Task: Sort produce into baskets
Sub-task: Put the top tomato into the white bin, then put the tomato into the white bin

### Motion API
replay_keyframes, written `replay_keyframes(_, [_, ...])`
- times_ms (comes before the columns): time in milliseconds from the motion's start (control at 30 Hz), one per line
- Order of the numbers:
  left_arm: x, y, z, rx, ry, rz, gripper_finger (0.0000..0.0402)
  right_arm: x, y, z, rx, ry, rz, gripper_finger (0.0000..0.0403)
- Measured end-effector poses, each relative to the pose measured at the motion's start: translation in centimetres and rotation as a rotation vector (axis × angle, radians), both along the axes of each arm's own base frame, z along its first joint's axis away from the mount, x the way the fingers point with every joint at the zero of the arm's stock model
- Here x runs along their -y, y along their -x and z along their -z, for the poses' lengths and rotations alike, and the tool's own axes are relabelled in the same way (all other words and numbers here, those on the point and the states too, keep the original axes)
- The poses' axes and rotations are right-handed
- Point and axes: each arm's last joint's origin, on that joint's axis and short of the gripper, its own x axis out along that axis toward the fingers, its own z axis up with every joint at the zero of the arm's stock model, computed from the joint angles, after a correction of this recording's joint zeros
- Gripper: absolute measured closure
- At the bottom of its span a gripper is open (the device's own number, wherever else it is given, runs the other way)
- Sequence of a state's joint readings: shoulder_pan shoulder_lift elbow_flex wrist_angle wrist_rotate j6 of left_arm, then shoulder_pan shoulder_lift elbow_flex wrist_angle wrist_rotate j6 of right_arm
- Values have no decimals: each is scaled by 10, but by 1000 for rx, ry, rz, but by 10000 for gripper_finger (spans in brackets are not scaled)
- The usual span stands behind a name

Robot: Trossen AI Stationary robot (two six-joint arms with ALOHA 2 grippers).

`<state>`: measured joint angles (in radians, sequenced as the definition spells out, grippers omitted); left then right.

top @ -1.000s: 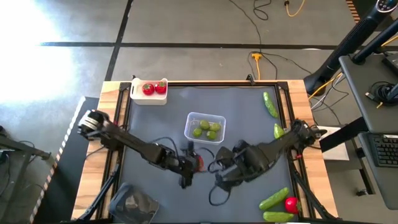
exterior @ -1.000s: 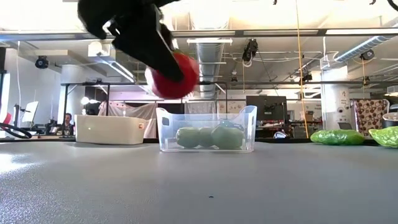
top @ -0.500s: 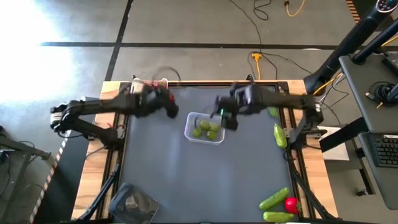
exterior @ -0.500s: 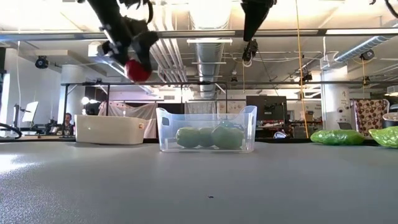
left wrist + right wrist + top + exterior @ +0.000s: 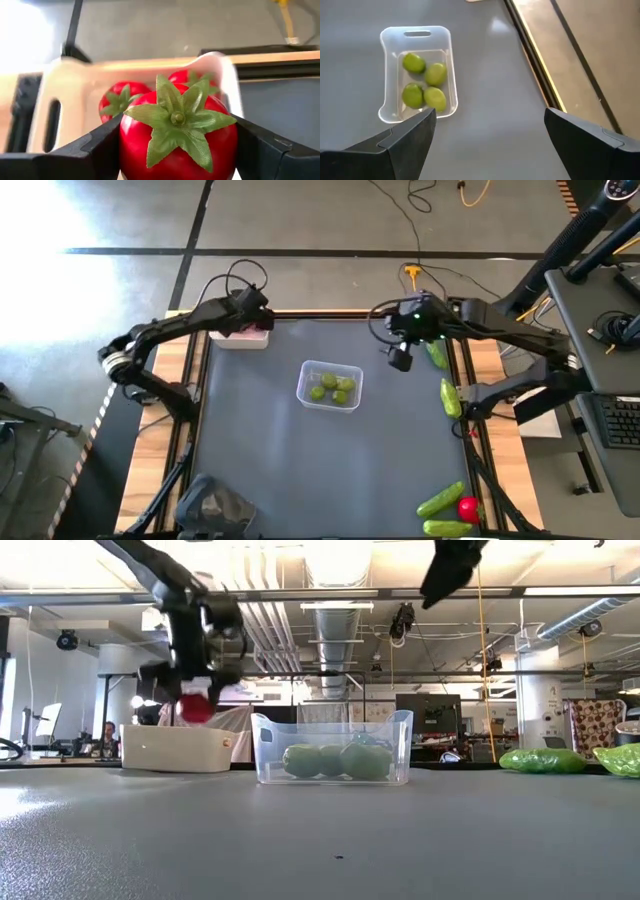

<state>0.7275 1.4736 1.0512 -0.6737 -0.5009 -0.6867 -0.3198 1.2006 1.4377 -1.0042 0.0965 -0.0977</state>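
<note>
My left gripper is over the white tub at the table's far left, shut on a red tomato with a green top. Two more tomatoes lie in that tub. In the low view the held tomato hangs just above the tub's rim. My right gripper is open and empty, high above the table between the clear tub of yellow-green fruits and a cucumber. My left gripper pinches the tomato by its two opposite sides between its two fingers. The fingers come from above, pointing down. The tomato's green top faces the wrist. It is lifted clear, just above the white tub.
A second cucumber lies by the right edge. Two cucumbers and a tomato lie at the near right corner. A dark tray stands at the near left. Bare table lies in front of the clear tub.
My left gripper has carried the tomato from the table's near middle to the far left, then down over the white tub. My right gripper has gone from the near middle toward the far edge, past the clear tub, and on toward the far right.
</note>
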Motion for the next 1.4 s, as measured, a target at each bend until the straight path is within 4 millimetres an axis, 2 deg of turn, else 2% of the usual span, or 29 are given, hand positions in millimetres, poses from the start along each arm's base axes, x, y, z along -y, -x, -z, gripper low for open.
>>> replay_keyframes(133, [-11, -1, 23, 76, 121, -134, 121, 6, 11, 12, 54, -11, 69, 39])
replay_keyframes(267, [-17, -6, 32, 99, 131, -193, 120, 12, 14, 17, 65, -12, 96, 39])
replay_keyframes(500, [-24, -13, 49, 80, 198, -216, 120, 26, 4, 20, 68, -51, 87, 39])
replay_keyframes(700, [-26, -17, 47, 91, 186, -189, 96, 38, -7, 20, 61, -85, 64, 39])
replay_keyframes(900, [-28, -19, 36, 60, 175, -121, 67, 41, -10, 18, 51, -63, 40, 39])
replay_keyframes(1100, [-29, -21, 20, 27, 199, -105, 55, 40, -9, 17, 47, -53, 27, 39])
replay_keyframes(1233, [-27, -26, -8, -9, 219, -63, 54, 40, -8, 20, 35, -52, 21, 39])
replay_keyframes(1400, [-9, -38, -54, -61, 181, 40, 54, 39, -9, 28, 21, -81, -18, 39])
